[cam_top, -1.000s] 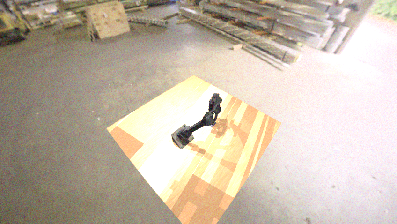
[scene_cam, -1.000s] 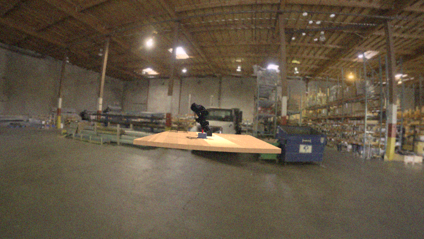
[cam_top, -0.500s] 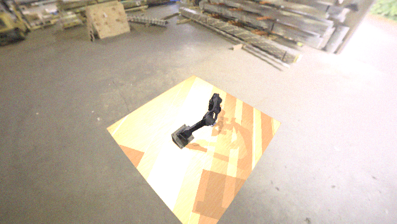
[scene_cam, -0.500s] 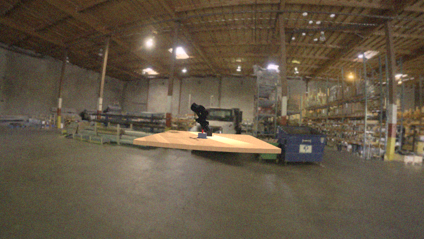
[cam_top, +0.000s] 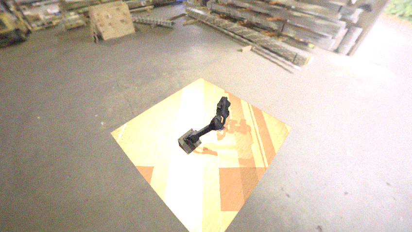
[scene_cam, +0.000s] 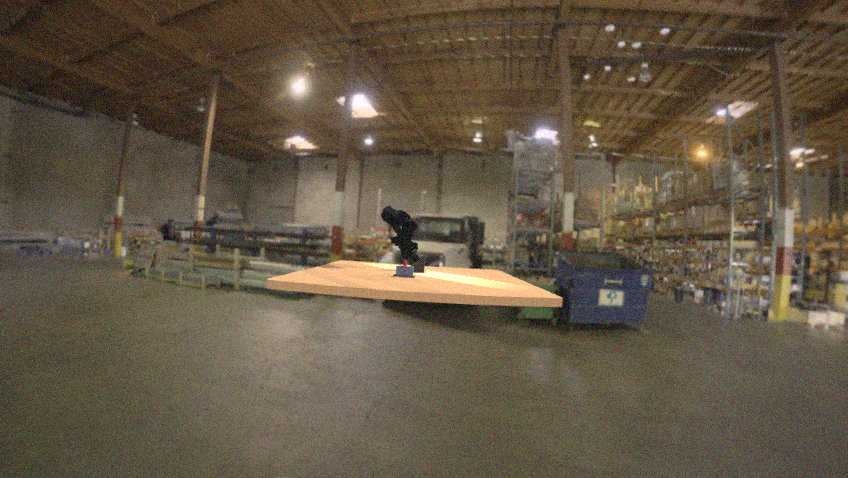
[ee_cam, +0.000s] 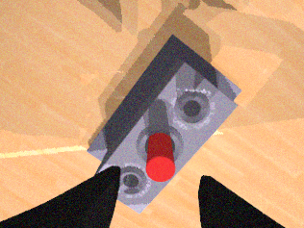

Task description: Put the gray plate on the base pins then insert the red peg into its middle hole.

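Red peg (scene_cam: 404, 262) (ee_cam: 161, 158) stands in the plate's (ee_cam: 215, 114) middle hole; my claw (scene_cam: 406, 258) (ee_cam: 160, 180) is parted, gripping nothing.

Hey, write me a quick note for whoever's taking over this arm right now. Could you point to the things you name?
Claw (ee_cam: 160, 180): open, clear of the peg, fingers apart on either side of its view.
Red peg (ee_cam: 161, 168) (scene_cam: 404, 263): standing in the plate's middle hole, released.
Gray plate (ee_cam: 212, 112): on the base (ee_cam: 139, 90), seemingly seated; the pins can't be made out clearly, so whether it lies fully flat is worth a check.
Done: peg inserted and let go.
Left: apparently nothing but backing the claw away without nudging the peg.
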`<state>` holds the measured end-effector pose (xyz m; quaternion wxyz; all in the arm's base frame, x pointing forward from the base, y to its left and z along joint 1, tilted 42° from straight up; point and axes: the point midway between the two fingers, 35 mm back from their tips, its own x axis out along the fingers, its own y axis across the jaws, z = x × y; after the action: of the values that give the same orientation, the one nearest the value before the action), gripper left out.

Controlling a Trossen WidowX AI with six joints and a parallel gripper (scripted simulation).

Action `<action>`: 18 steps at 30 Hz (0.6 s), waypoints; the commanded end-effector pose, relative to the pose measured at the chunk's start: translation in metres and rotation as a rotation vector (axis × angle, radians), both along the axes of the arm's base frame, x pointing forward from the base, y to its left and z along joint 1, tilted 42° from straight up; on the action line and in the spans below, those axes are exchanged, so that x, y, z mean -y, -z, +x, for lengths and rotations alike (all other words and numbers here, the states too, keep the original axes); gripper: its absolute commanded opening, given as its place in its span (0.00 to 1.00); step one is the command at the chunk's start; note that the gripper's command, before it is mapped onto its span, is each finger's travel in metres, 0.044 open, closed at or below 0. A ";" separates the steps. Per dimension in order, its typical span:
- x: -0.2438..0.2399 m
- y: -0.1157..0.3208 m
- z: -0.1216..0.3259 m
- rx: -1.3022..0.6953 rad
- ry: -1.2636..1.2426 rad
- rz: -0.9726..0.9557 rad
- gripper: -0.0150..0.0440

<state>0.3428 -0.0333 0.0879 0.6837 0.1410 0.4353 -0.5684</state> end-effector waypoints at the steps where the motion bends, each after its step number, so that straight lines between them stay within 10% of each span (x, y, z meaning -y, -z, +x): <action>1: 0.000 0.000 0.000 0.000 0.001 0.000 0.51; 18: -0.008 -0.006 -0.001 -0.009 -0.003 -0.004 0.51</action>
<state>0.3415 -0.0265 0.0921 0.6835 0.1341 0.4386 -0.5678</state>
